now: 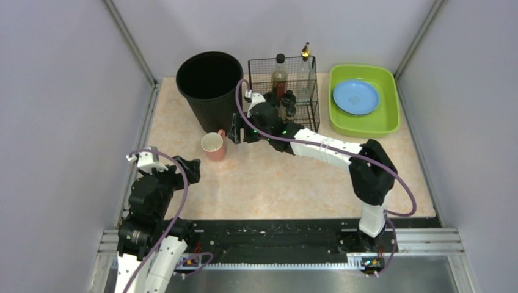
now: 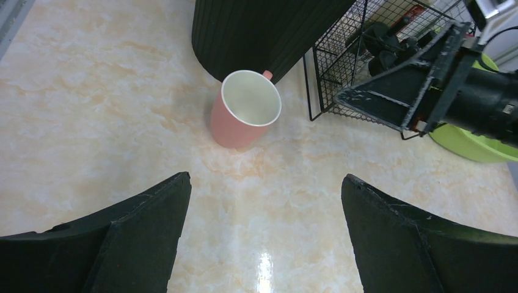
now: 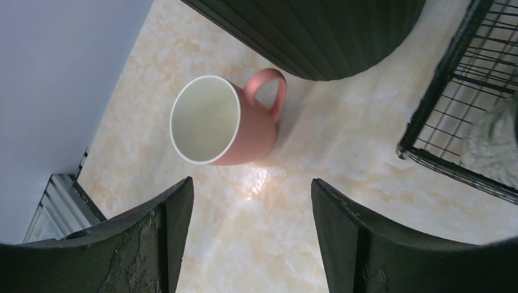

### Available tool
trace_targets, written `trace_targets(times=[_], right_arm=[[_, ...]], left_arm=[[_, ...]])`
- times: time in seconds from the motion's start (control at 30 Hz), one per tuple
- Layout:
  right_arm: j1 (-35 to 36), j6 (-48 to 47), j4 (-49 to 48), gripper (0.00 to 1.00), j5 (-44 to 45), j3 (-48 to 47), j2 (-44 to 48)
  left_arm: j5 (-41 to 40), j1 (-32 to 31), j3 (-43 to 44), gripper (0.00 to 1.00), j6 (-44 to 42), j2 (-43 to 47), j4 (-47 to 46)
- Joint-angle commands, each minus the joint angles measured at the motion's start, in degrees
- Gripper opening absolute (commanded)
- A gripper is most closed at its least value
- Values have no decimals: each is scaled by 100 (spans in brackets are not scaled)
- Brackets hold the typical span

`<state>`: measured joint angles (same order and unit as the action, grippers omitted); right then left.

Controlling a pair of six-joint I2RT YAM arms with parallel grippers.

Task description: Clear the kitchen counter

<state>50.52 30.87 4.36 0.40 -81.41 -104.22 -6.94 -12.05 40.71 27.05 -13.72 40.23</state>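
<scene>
Approach step: right claw (image 3: 250,186) spread and empty, just short of the pink mug (image 3: 244,137), which stands upright on the worktop (image 1: 275,183) (peach slab between grey walls) beside the black bin (image 1: 209,85). Left claw (image 2: 266,180) spread too, empty. Next: drop over the mug wall, pinch, lift clear.

Pink mug (image 1: 212,145) stands near black bin (image 1: 209,85) and wire basket (image 1: 314,104)

Kitchen counter (image 2: 91,122) glossy, stone-patterned; mug (image 3: 250,137) smooth pink, ceramic-looking; basket (image 1: 259,76) black metal wire; bin (image 2: 262,30) ribbed matt black.
</scene>
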Motion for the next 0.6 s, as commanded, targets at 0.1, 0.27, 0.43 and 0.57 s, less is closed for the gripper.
trace_targets(times=[0.1, 0.27, 0.43, 0.57], right_arm=[[238, 352, 136, 69, 425, -995, -901], [295, 384, 301, 69, 487, -1477, -1392], [385, 362, 405, 69, 509, -1822, -1721], [427, 327, 513, 69, 562, -2037, -1948]], left_arm=[[7, -16, 25, 97, -48, 22, -261], [37, -17, 21, 97, -59, 36, -262], [59, -16, 13, 97, -59, 43, -277], [83, -16, 8, 97, -68, 29, -279]])
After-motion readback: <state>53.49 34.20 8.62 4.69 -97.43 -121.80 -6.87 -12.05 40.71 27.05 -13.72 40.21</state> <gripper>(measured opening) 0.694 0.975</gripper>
